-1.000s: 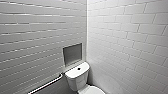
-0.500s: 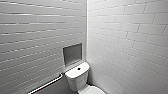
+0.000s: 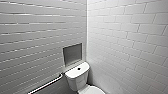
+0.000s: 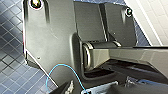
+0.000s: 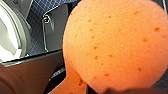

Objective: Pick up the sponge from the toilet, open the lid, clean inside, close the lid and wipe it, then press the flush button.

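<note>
While the head camera looks down into a tiled corner, the toilet [image 3: 77, 80] stands there with its tank backed against the grey-tiled wall [image 3: 30, 45]. The white-tiled wall [image 3: 130, 45] is just beside the toilet on its other side. The flush button [image 3: 79, 68], small, round and dark, sits in the middle of the toilet's tank top. A shallow rectangular niche [image 3: 72, 53] is set into the grey wall directly above the tank. A metal grab bar [image 3: 47, 84] runs along the same wall, slanting downward away from the toilet. The rounded white front of the toilet is cut off below the tank, so whether its lid is up or down cannot be told.

In the right wrist view the sponge [image 5: 115, 45] appears large and close. It is bright orange with darker specks, and its round lobe narrows to a pinched middle. The right pincer [image 5: 110, 90] is clamped on it and holds it clear of the toilet, above the blue small-tiled floor [image 5: 37, 15]. A curved white part of the toilet lies near the sponge but apart from it.

In the left wrist view the robot's dark plate hangs over the same blue floor, with a strip of white wall tile beside it. A thin blue cable [image 4: 62, 67] loops across the plate. Whether the left pincer [image 4: 100, 89] is apart or together cannot be told.
</note>
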Robot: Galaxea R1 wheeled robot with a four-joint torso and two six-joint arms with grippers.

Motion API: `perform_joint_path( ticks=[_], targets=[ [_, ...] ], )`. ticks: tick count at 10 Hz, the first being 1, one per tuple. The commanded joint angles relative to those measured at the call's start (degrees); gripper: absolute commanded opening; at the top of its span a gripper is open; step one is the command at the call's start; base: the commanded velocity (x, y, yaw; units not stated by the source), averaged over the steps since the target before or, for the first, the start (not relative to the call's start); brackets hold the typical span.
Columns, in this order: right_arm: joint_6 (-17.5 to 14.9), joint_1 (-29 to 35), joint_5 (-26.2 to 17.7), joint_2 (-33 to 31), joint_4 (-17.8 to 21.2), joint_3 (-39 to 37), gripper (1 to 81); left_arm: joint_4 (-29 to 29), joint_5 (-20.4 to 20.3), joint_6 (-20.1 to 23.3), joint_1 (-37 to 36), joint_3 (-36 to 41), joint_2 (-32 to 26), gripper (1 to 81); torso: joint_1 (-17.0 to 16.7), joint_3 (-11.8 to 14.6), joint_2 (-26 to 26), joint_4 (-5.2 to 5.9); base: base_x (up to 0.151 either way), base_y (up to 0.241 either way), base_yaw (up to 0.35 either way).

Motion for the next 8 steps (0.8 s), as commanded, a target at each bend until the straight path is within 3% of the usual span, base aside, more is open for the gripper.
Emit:
perform_joint_path(
  ticks=[1,8],
  targets=[
    [-0.62,1.25,2.67,-5.99,1.04,8.22,1.0,-0.39,1.79,0.12,-2.21,2.06,-1.39,81.1,0.00,0.00,0.00,0.00,0.000,0.000,0.000],
    [-0.44,0.20,2.76,-5.64,1.56,5.93,1.0,-0.21,1.79,0.12,-2.39,2.06,-1.83,81.1,0.00,0.00,0.00,0.00,0.000,0.000,0.000]
  ],
)
